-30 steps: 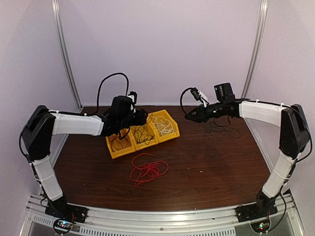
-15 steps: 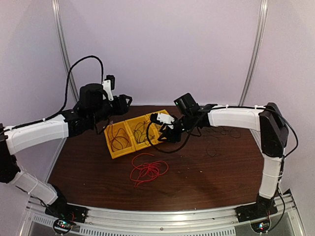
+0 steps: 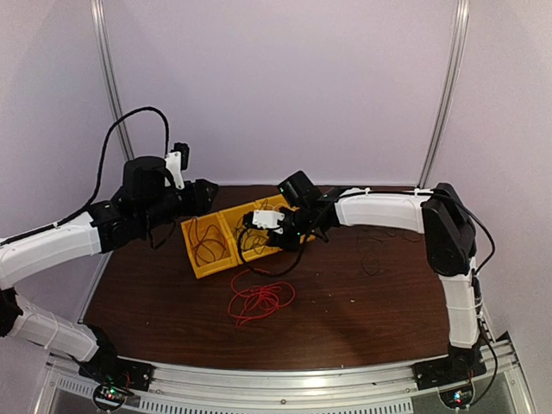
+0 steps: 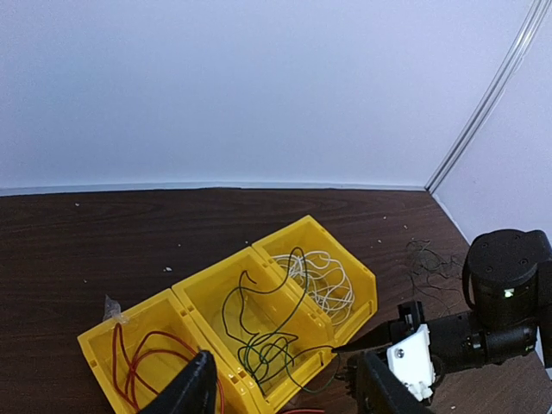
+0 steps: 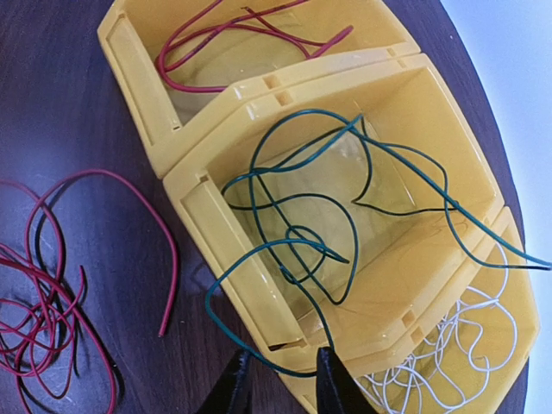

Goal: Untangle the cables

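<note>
Both my arms are shifting leftward from a half-second back: the left is backing off the bins, the right is crossing onto the middle compartment.

- Left gripper (image 4: 285, 398): standing wide, carrying nothing, hovering up and back from the yellow bins (image 4: 185, 297).
- Red cable (image 5: 233, 43): lying in the left compartment. A second red bundle (image 3: 257, 297) is sprawling on the table (image 3: 362, 319) just in front of the bins.
- Dark green cable (image 5: 302, 233): sitting in the middle compartment, one loop spilling over the near wall.
- White cable (image 5: 448, 345): coiling in the right compartment.
- Right gripper (image 5: 280, 388): fingers narrowly parted, straddling that near wall. The spilled green loop is running between them, and I am seeing nothing pinched.
- Handling, my judgement: I should be closing on the green strand alone, clear of the wall, then lifting slowly so it is not dragging the white.
</note>
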Robot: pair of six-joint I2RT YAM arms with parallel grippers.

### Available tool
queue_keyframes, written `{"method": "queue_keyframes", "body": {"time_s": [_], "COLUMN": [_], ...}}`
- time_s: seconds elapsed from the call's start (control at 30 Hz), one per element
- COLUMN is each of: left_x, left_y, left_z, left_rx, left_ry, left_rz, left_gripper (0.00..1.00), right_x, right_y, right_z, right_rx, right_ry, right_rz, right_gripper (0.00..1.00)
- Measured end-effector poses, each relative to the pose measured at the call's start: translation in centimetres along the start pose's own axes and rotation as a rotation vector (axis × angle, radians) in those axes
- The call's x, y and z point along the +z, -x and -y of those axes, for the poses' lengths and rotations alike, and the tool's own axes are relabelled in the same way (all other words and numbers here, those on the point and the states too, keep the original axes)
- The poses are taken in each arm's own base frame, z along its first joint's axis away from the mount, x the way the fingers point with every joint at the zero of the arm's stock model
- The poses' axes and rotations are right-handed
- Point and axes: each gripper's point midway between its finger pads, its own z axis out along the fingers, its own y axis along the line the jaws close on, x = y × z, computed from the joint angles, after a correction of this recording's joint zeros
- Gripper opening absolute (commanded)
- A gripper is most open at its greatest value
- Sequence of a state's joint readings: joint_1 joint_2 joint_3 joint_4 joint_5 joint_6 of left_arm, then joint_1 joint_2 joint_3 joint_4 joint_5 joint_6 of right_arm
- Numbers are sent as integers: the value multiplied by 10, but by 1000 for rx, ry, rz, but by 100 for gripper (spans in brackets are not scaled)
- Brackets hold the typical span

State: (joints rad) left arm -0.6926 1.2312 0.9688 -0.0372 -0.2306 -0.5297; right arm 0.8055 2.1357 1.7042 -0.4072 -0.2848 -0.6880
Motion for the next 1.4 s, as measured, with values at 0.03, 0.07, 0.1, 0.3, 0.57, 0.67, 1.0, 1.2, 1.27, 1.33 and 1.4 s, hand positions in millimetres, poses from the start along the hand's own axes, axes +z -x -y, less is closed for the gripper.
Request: {"method": "queue_keyframes", "body": {"time_s": [0.03, 0.07, 0.1, 0.3, 0.57, 0.67, 1.0, 1.2, 1.27, 1.33, 1.4], "left_x": [-1, -1, -1, 0, -1, -1, 10, 10, 10, 13, 20], "left_y": [1, 1, 0, -3, -3, -4, -5, 15, 15, 9, 3], "left_z": [0, 0, 0, -2, -2, 0, 2, 9, 9, 10, 13], "left_rx": [0, -1, 0, 3, -4, -7, 64, 98, 112, 133, 150], "left_ry": [-1, -1, 0, 6, 6, -1, 22, 17, 16, 10, -5], "left_rz": [2, 2, 1, -12, -14, -16, -76, -50, -55, -75, -100], "left_gripper": [56, 56, 56, 56, 56, 56, 59, 60, 60, 60, 60], "right_x": [1, 2, 3, 14, 36, 42, 65, 31, 1, -34, -68], "right_y": [1, 2, 2, 2, 33, 48, 20, 9, 22, 40, 59], "right_z": [3, 5, 7, 14, 38, 48, 24, 4, 6, 10, 15], "right_rx": [0, 1, -4, 4, 54, 62, 113, 155, 155, 149, 140], "right_ry": [-8, -18, -22, -45, -89, -122, -80, -33, -44, -61, -81], "right_rz": [-1, -4, -6, -11, 63, 86, 6, -18, 16, 71, 133], "right_gripper": [20, 14, 8, 0, 0, 0, 17, 38, 44, 45, 46]}}
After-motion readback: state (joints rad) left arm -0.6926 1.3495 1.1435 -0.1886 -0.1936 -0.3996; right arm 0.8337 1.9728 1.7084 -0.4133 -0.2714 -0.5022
